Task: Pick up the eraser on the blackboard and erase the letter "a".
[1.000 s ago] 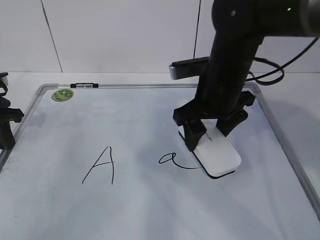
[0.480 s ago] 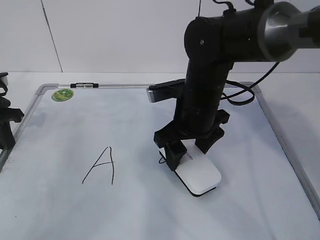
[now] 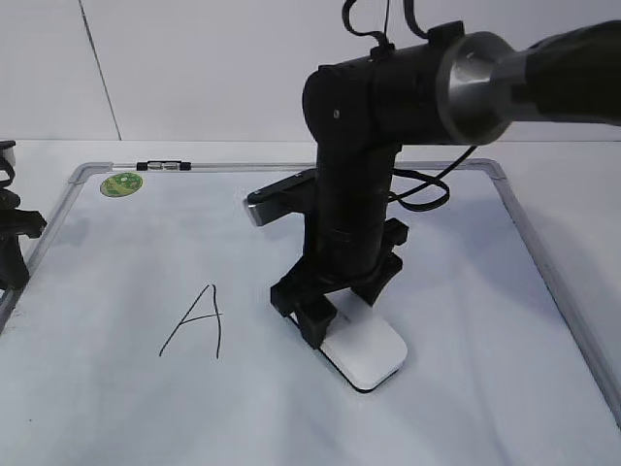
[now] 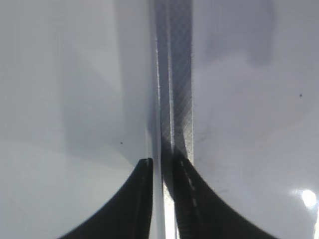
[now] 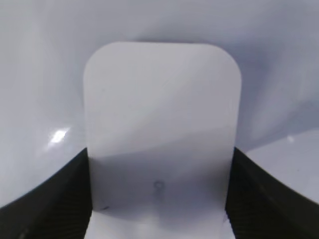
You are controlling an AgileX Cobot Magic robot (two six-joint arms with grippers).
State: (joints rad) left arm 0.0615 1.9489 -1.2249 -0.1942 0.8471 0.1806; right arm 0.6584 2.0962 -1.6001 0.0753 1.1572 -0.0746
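The white eraser lies flat on the blackboard, right of the middle. My right gripper is shut on it from above, one black finger on each long side. In the right wrist view the eraser fills the space between the fingers of the right gripper. The letter "a" does not show anywhere; the spot where it stood is covered by the arm and the eraser. My left gripper rests at the board's left edge, its jaws almost touching over the metal frame, holding nothing.
A capital "A" is written left of the eraser. A round green sticker and a small black-and-clear marker sit at the board's far left corner. The right arm's cable hangs over the far right part of the board.
My right gripper has slid the eraser leftward and toward the front across the board, over the place where the "a" was. The "a" no longer shows. The left arm has not moved.
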